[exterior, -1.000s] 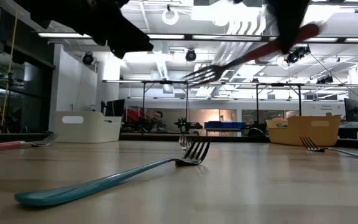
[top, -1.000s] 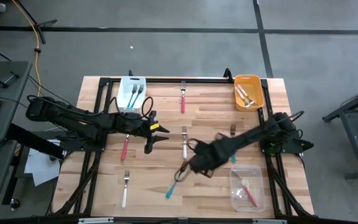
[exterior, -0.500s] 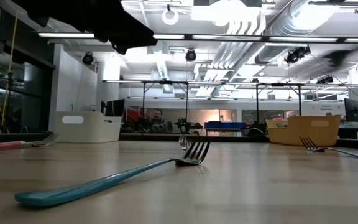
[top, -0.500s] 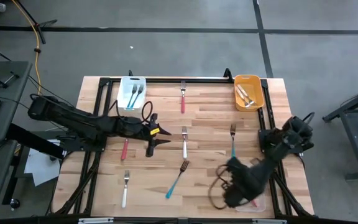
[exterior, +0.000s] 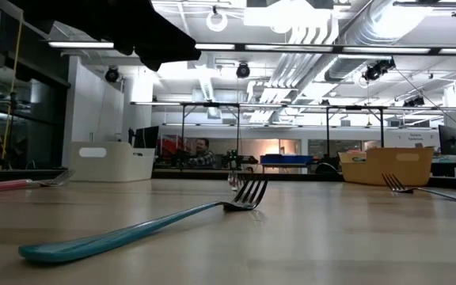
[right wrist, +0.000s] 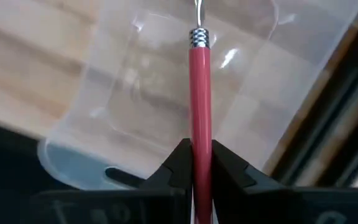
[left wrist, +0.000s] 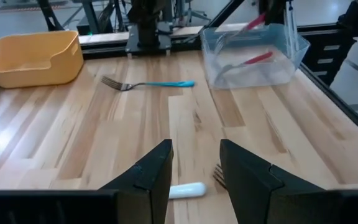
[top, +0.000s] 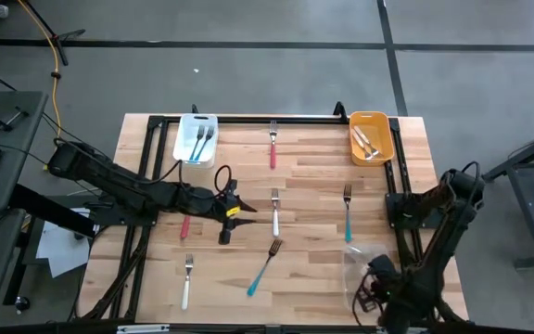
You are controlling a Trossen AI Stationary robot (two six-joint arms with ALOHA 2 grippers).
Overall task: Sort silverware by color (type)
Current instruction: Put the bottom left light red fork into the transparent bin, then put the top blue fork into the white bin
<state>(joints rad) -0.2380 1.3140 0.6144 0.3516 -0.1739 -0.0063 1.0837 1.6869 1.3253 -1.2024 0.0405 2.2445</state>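
Note:
Small forks with red, teal or white handles lie flat on the wooden table. My right gripper (right wrist: 201,157) is over the clear bin (top: 355,262) at the near right corner, shut on a red-handled fork (right wrist: 199,87). Another red fork (left wrist: 248,62) lies inside that bin. At the table's middle left, my left gripper (left wrist: 194,171) hangs part open well above the wood. It points toward the table's right, and the handle end of a white fork (left wrist: 188,190) shows between its fingers, untouched. That white fork (top: 275,213) lies just right of the left gripper (top: 226,213). My right gripper pinches the red fork's plastic handle (right wrist: 199,134) between its two fingers, which lie along it. The fingers point down from above. The handle runs out past the fingertips to its metal collar (right wrist: 199,37), and the fork is lifted clear above the clear bin.
Loose forks: red (top: 273,148) at the far middle, teal (top: 347,213) at the right, teal (top: 265,267) near the front, white (top: 187,283) at the near left, and red (top: 185,224) under my left arm. A white bin (top: 197,137) and an orange bin (top: 371,136) stand along the far edge.
My right gripper has swung from the table's middle to the near right corner, carrying the red fork in the air, and has rolled its wrist; it now stands over the clear bin. My left gripper has drifted a little toward the near edge, staying part open.

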